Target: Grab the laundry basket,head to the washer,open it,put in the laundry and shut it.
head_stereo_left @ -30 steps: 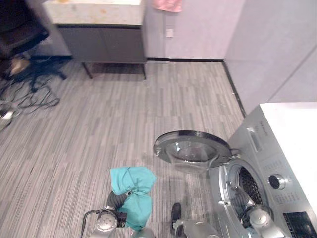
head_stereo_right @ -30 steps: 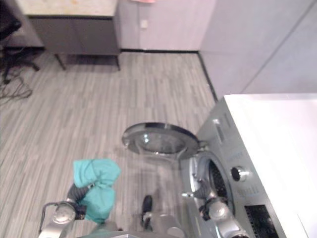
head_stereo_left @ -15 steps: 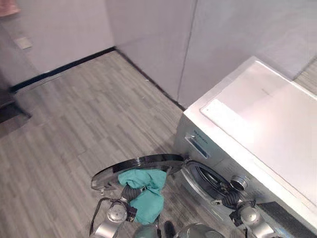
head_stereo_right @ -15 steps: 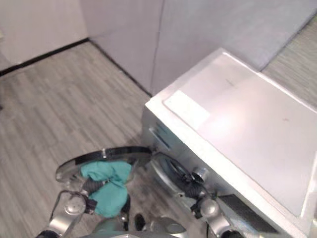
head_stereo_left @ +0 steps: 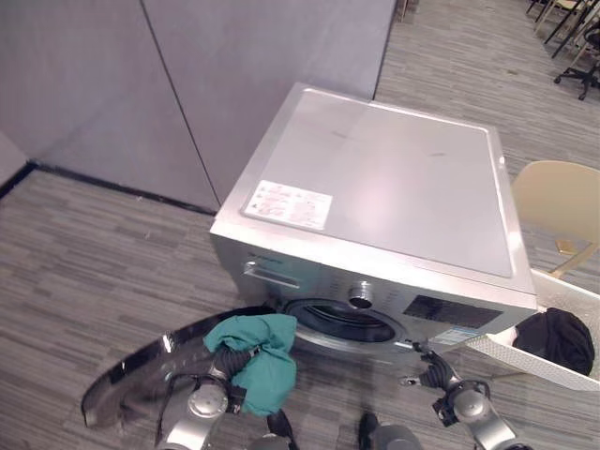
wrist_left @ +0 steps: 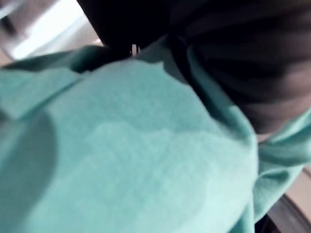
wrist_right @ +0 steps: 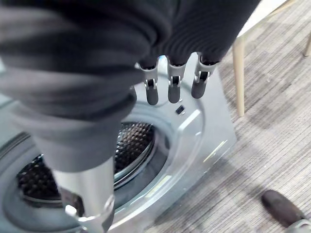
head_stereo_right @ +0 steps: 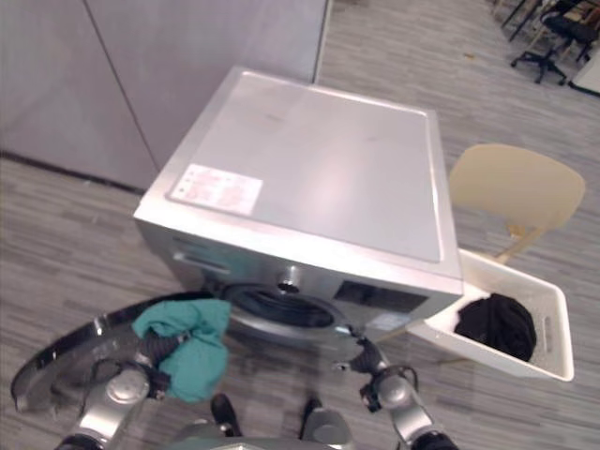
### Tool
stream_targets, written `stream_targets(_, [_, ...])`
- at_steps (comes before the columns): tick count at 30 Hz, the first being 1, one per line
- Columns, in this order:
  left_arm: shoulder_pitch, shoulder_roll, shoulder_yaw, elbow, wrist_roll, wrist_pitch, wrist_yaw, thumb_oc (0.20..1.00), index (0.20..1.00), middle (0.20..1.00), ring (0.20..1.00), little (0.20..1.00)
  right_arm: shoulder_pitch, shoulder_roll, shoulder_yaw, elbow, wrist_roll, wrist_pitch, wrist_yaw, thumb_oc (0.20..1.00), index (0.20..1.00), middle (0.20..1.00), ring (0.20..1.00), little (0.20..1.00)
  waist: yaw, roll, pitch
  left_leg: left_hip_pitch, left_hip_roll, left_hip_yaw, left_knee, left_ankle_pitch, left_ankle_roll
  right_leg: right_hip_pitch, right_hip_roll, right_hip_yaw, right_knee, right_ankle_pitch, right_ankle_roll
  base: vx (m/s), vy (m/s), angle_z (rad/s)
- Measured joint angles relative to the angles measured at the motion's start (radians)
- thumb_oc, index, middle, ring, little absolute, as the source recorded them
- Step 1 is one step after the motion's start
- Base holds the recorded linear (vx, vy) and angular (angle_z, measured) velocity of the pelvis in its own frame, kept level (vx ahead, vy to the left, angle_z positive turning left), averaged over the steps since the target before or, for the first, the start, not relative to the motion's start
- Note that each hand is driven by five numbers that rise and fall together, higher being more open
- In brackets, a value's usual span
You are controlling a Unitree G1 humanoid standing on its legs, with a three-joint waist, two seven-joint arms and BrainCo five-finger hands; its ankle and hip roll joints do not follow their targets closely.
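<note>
A silver washer [head_stereo_left: 375, 178] stands in front of me with its round door [head_stereo_left: 131, 380] swung open to the lower left and the dark drum opening [head_stereo_left: 339, 322] exposed. My left hand [head_stereo_left: 228, 362] hangs in front of the opening, just left of it, with a teal cloth [head_stereo_left: 262, 361] bunched in its grip; the cloth [wrist_left: 121, 145] covers the hand in the left wrist view. My right hand [wrist_right: 170, 87] is open and holds nothing, its fingers straight and close to the washer's front beside the drum [wrist_right: 133, 145]. A white laundry basket [head_stereo_right: 548, 323] holding dark laundry [head_stereo_right: 495, 323] sits at the washer's right.
A beige chair [head_stereo_right: 516, 192] stands behind the basket, right of the washer. Grey partition walls [head_stereo_left: 234, 66] rise behind the washer. Striped grey floor [head_stereo_left: 75, 272] lies open to the left, and the open door juts out low on that side.
The camera has swung round to the right, so the washer now faces me and the basket and chair have come into view. The teal cloth stays in my left hand.
</note>
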Motion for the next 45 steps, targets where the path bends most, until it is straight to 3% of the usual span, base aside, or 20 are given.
stream_targets(3, [0.004, -0.001, -0.003, 0.0, 0.0, -0.002, 0.0, 0.2, 0.2, 0.2, 0.2, 0.2, 0.031, -0.001, -0.018, 0.001, 0.001, 0.002, -0.001, 1.0, 1.0, 1.0, 1.0, 1.0, 0.003, 0.003, -0.005, -0.034, 0.076, -0.038, 0.091, 0.026, -0.014, -0.011, 0.05, 0.013, 0.017, -0.01, -0.071, -0.03, -0.122, -0.29])
stream_targets(4, [0.004, -0.003, -0.005, -0.001, 0.0, -0.002, -0.001, 0.2, 0.2, 0.2, 0.2, 0.2, 0.033, -0.005, -0.024, 0.002, 0.001, 0.005, -0.003, 1.0, 1.0, 1.0, 1.0, 1.0, 0.002, 0.004, -0.008, -0.035, 0.082, -0.055, 0.092, 0.048, -0.003, -0.015, 0.057, 0.011, 0.018, -0.001, -0.09, -0.12, -0.166, -0.62])
stream_targets(5, [-0.008, -0.003, -0.011, -0.002, -0.007, -0.007, 0.005, 0.2, 0.2, 0.2, 0.2, 0.2, 0.033, -0.018, -0.025, 0.01, 0.001, 0.005, -0.006, 1.0, 1.0, 1.0, 1.0, 1.0, -0.003, -0.001, -0.007, -0.071, 0.095, -0.154, 0.154, 0.086, -0.019, -0.056, 0.088, 0.053, 0.05, 0.002, -0.121, -0.12, -0.124, -0.72])
stream_targets(6, [-0.017, -0.002, -0.015, -0.002, -0.008, -0.01, 0.012, 0.2, 0.2, 0.2, 0.2, 0.2, 0.009, -0.02, -0.024, 0.023, 0.001, 0.005, -0.013, 1.0, 1.0, 1.0, 1.0, 1.0, 0.005, -0.007, -0.005, -0.127, 0.095, -0.238, 0.233, 0.086, -0.019, -0.076, 0.096, 0.09, 0.054, 0.006, -0.127, -0.01, -0.04, -0.88])
stream_targets(8, [-0.031, -0.015, -0.021, -0.002, -0.008, -0.011, 0.02, 0.2, 0.2, 0.2, 0.2, 0.2, -0.025, -0.035, -0.022, 0.048, 0.002, 0.014, -0.027, 1.0, 1.0, 1.0, 1.0, 1.0, 0.015, -0.011, 0.0, -0.171, 0.041, -0.369, 0.185, -0.02, -0.079, -0.086, 0.1, 0.147, 0.012, 0.039, -0.128, -0.02, 0.001, -0.94])
stream_targets(9, [-0.039, -0.018, -0.024, 0.001, -0.009, -0.011, 0.023, 0.2, 0.2, 0.2, 0.2, 0.2, -0.027, -0.039, -0.024, 0.055, 0.002, 0.014, -0.037, 1.0, 1.0, 1.0, 1.0, 1.0, 0.013, -0.02, 0.007, -0.186, 0.018, -0.385, 0.167, -0.027, -0.076, -0.085, 0.114, 0.171, -0.002, 0.06, -0.143, -0.05, 0.008, -0.77])
stream_targets(11, [-0.062, -0.023, -0.023, 0.002, -0.01, -0.013, 0.039, 0.2, 0.2, 0.2, 0.2, 0.2, -0.024, -0.046, -0.024, 0.076, 0.006, 0.014, -0.045, 1.0, 1.0, 1.0, 1.0, 1.0, 0.012, -0.007, 0.028, -0.197, -0.018, -0.401, 0.16, -0.022, -0.067, -0.071, 0.144, 0.155, -0.017, 0.078, -0.161, -0.13, 0.029, -0.56])
stream_targets(14, [-0.096, -0.016, -0.021, 0.003, -0.01, -0.018, 0.071, 0.2, 0.2, 0.2, 0.2, 0.2, -0.043, -0.05, -0.025, 0.084, 0.015, 0.01, -0.07, 1.0, 1.0, 1.0, 1.0, 1.0, 0.022, 0.029, 0.068, -0.254, -0.021, -0.401, 0.164, 0.002, -0.041, -0.149, 0.202, 0.13, 0.032, 0.074, -0.166, -0.2, 0.08, -0.56])
stream_targets(15, [-0.116, -0.006, -0.023, 0.004, -0.01, -0.018, 0.079, 0.2, 0.2, 0.2, 0.2, 0.2, -0.061, -0.039, -0.024, 0.1, 0.022, 0.01, -0.076, 1.0, 1.0, 1.0, 1.0, 1.0, 0.024, 0.022, 0.085, -0.28, -0.02, -0.396, 0.164, 0.005, -0.019, -0.196, 0.204, 0.129, 0.072, 0.071, -0.166, -0.28, 0.13, -0.23])
stream_targets(17, [-0.183, 0.0, -0.037, 0.01, -0.01, -0.02, 0.092, 0.2, 0.2, 0.2, 0.2, 0.2, -0.092, -0.033, -0.013, 0.108, 0.042, 0.01, -0.083, 1.0, 1.0, 1.0, 1.0, 1.0, 0.026, 0.013, 0.13, -0.35, -0.038, -0.377, 0.17, 0.032, 0.002, -0.319, 0.184, 0.124, 0.186, 0.052, -0.159, -0.24, 0.122, 0.0])
stream_targets(18, [-0.212, 0.005, -0.047, 0.01, -0.01, -0.023, 0.101, 0.2, 0.2, 0.2, 0.2, 0.2, -0.105, -0.034, -0.015, 0.11, 0.054, 0.009, -0.086, 1.0, 1.0, 1.0, 1.0, 1.0, 0.028, 0.009, 0.143, -0.387, -0.046, -0.375, 0.196, 0.024, 0.006, -0.38, 0.166, 0.118, 0.261, 0.025, -0.143, -0.07, 0.074, 0.1])
stream_targets(19, [-0.237, 0.006, -0.047, 0.013, -0.01, -0.023, 0.108, 0.2, 0.2, 0.2, 0.2, 0.2, -0.125, -0.032, -0.016, 0.11, 0.059, 0.009, -0.086, 1.0, 1.0, 1.0, 1.0, 1.0, 0.026, 0.001, 0.161, -0.408, -0.066, -0.37, 0.204, 0.017, 0.011, -0.409, 0.145, 0.118, 0.298, -0.019, -0.158, -0.06, 0.143, 0.1])
stream_targets(24, [-0.358, 0.004, -0.054, 0.017, -0.01, -0.032, 0.151, 0.2, 0.2, 0.2, 0.2, 0.2, -0.185, -0.027, -0.024, 0.03, 0.09, -0.008, -0.119, 1.0, 1.0, 1.0, 1.0, 1.0, 0.023, 0.014, 0.216, -0.579, -0.083, -0.325, 0.364, -0.048, 0.027, -0.602, 0.092, 0.13, 0.499, -0.085, -0.152, -0.09, 0.088, 0.09])
stream_targets(30, [-0.465, 0.007, -0.056, 0.0, -0.011, -0.04, 0.2, 0.2, 0.2, 0.2, 0.2, 0.2, -0.246, -0.032, -0.027, -0.062, 0.1, -0.017, -0.158, 1.0, 1.0, 1.0, 1.0, 1.0, 0.001, 0.025, 0.223, -0.823, -0.06, -0.297, 0.558, -0.096, 0.048, -0.839, 0.082, 0.14, 0.666, -0.119, -0.154, -0.08, 0.054, -0.02])
stream_targets(39, [-0.798, 0.078, -0.143, -0.027, 0.002, -0.039, 0.302, 0.2, 0.2, 0.2, 0.2, 0.2, -0.289, -0.046, -0.015, -0.167, 0.101, -0.041, -0.198, 1.0, 1.0, 1.0, 1.0, 1.0, -0.04, 0.05, 0.256, -1.126, -0.043, -0.301, 0.838, -0.165, 0.069, -1.123, 0.068, 0.144, 0.921, -0.183, -0.16, -0.03, 0.003, 0.02])
stream_targets(42, [-0.966, 0.121, -0.165, 0.057, 0.016, -0.035, 0.371, 0.2, 0.2, 0.2, 0.2, 0.2, -0.301, -0.056, -0.003, -0.197, 0.101, -0.061, -0.201, 1.0, 1.0, 1.0, 1.0, 1.0, -0.06, 0.05, 0.257, -1.227, -0.032, -0.298, 0.89, -0.171, 0.066, -1.226, 0.067, 0.143, 0.973, -0.193, -0.157, -0.01, -0.036, 0.04])
stream_targets(44, [-1.105, 0.16, -0.235, 0.194, 0.043, -0.017, 0.407, 0.2, 0.2, 0.2, 0.2, 0.2, -0.3, -0.073, 0.036, -0.216, 0.101, -0.086, -0.202, 1.0, 1.0, 1.0, 1.0, 1.0, -0.08, 0.049, 0.256, -1.279, -0.024, -0.308, 0.948, -0.179, 0.076, -1.268, 0.07, 0.135, 1.021, -0.197, -0.163, 0.0, 0.0, 0.0])
stream_targets(45, [-1.161, 0.182, -0.265, 0.237, 0.045, -0.011, 0.421, 0.953, 0.953, 0.953, 0.953, 0.953, -0.302, -0.083, 0.048, -0.226, 0.101, -0.097, -0.203, 1.0, 1.0, 1.0, 1.0, 1.0, -0.082, 0.049, 0.256, -1.3, -0.019, -0.31, 0.965, -0.184, 0.076, -1.286, 0.071, 0.132, 1.034, -0.201, -0.166, -0.02, -0.031, -0.06])
